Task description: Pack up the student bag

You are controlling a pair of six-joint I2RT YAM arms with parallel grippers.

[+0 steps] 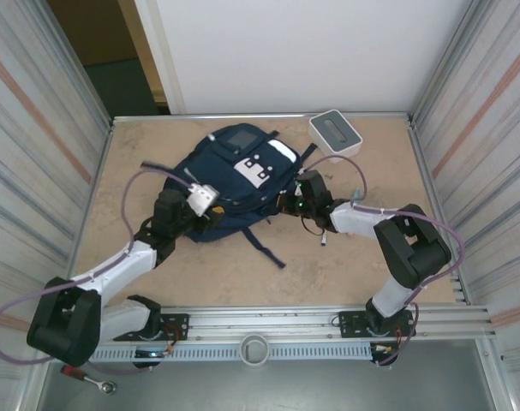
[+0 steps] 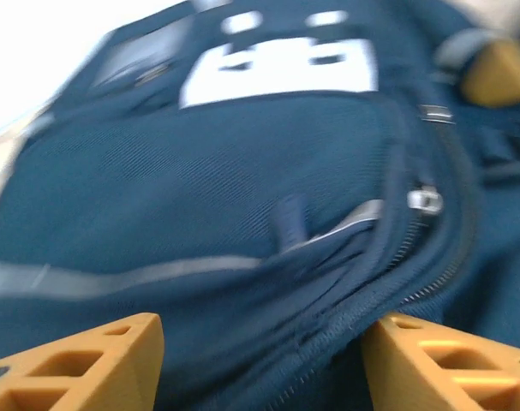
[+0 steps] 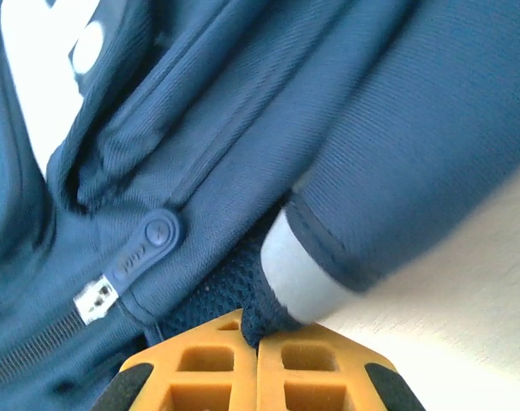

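The step in hand looks like opening the bag [image 1: 230, 175] for packing. The right gripper [image 3: 258, 330] pinches the bag's edge, fingers pressed together. The left gripper [image 2: 264, 330] stands spread, with the zipper seam between its fingers. Next, it probably must close on the zipper pull [image 2: 424, 199] just ahead. One bag, one white box [image 1: 335, 133].

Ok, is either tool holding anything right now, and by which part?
The right tool is shut on the backpack, pinching dark mesh at its side edge. The left tool stands open over the zipper, gripping nothing.
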